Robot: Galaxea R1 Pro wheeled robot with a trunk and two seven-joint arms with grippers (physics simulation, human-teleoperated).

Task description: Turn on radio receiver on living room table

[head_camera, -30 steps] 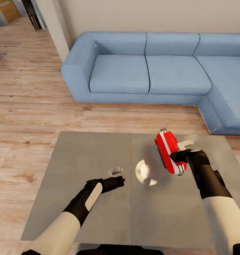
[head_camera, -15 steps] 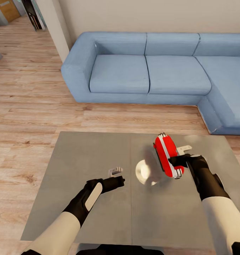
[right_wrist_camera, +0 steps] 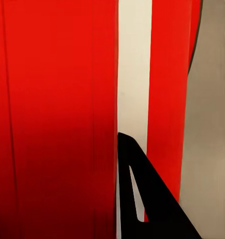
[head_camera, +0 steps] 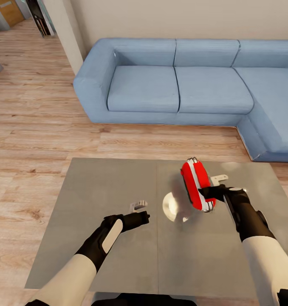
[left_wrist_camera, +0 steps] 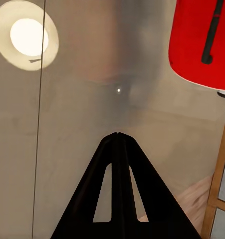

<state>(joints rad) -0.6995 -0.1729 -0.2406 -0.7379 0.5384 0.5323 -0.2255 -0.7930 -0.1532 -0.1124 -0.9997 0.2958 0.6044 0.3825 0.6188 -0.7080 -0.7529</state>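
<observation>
The radio (head_camera: 196, 184) is held up above the grey tabletop (head_camera: 105, 191), its red body and white edge band tilted slightly, right against the right end effector (head_camera: 208, 192). In the right wrist view one dark finger (right_wrist_camera: 142, 199) lies against the radio's white band (right_wrist_camera: 134, 69) with the red casing on both sides; only that finger shows there, so I cannot tell how wide this end effector stands. The left end effector (head_camera: 143, 215) hovers over the tabletop, well to the left of the radio, and in the left wrist view its fingers (left_wrist_camera: 118, 149) meet at the tips, pressed together on nothing. Ahead of those fingertips, off to one side, the radio's red corner (left_wrist_camera: 199, 42) shows with a thin dark handle. A bright round lamp reflection (head_camera: 174, 207) glows on the tabletop between the two end effectors, just beside the radio. Beyond the tabletop are a wood floor (head_camera: 33, 127) and a blue sofa (head_camera: 182, 85).
</observation>
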